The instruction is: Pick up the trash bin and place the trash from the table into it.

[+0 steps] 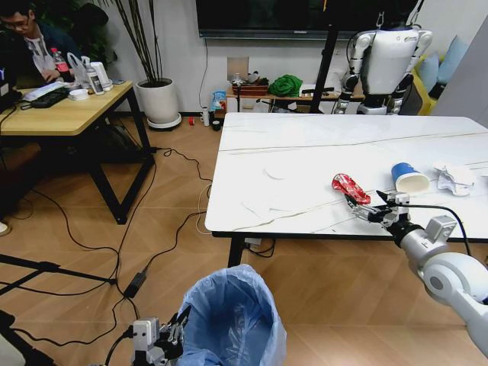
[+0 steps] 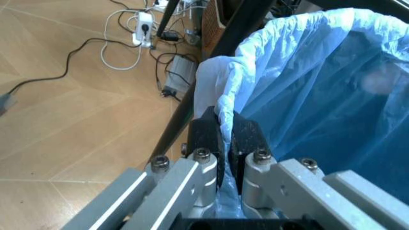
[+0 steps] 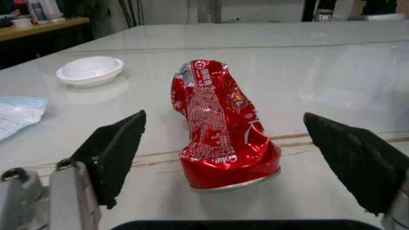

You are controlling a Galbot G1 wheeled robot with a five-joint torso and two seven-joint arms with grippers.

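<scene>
The right arm reaches forward and inward over the near edge of the table (image 1: pixel 305 152), a white marble-look slab with thin dark veins on slim black legs, and the right gripper (image 1: pixel 371 207) sits low over the top with its fingers spread wide on either side of the crushed red can (image 3: pixel 221 127), not touching it. The black finger pads (image 3: pixel 115 153) look coarse and foam-like; the can is shiny, creased and flattened, lying on its side with its base end toward the wrist camera. Farther along the table lie a blue paper cup (image 1: pixel 409 177) on its side with its white inside showing, and a crumpled white paper wad (image 1: pixel 455 179) near the edge of the head view. Low in front of the robot, the left gripper (image 2: pixel 225 136) is pinched together on the rim of the trash bin (image 1: pixel 229 320), clamping the crinkly translucent blue bag (image 2: pixel 319 96) between its dark pads. The bin's lower body is cut off by the frame.
</scene>
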